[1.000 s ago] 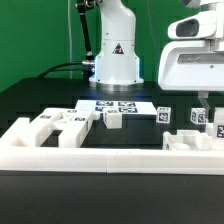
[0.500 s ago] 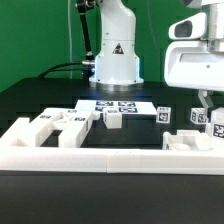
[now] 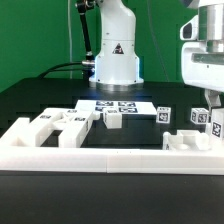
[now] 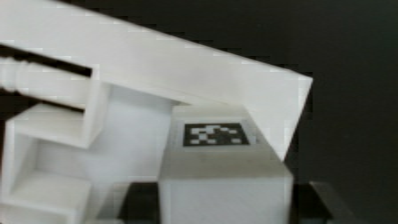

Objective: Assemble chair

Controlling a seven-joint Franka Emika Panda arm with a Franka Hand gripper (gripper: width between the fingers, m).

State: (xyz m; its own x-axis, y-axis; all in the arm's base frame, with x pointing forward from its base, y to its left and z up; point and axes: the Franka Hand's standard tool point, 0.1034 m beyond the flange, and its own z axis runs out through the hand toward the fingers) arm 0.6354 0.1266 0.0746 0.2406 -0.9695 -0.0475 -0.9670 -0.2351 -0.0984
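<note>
The chair is in loose white tagged pieces on the black table. In the exterior view my gripper (image 3: 207, 101) hangs at the far right, its fingers down over a tagged block (image 3: 200, 118). In the wrist view the gripper (image 4: 228, 205) has its dark fingers (image 4: 146, 205) tight against both sides of that white tagged block (image 4: 222, 170). A long white slab (image 4: 160, 55) and a notched piece (image 4: 63, 150) lie beyond it. Several notched pieces (image 3: 60, 125) lie at the exterior view's left, and a small block (image 3: 114, 119) lies in the middle.
The marker board (image 3: 118, 104) lies flat at mid-table in front of the robot base (image 3: 116, 60). A long low white barrier wall (image 3: 100, 158) runs along the front. Another tagged piece (image 3: 163, 114) and a notched piece (image 3: 190, 140) sit near the gripper.
My gripper has turned in place, partly out of the picture. The tagged block under it has turned the same way.
</note>
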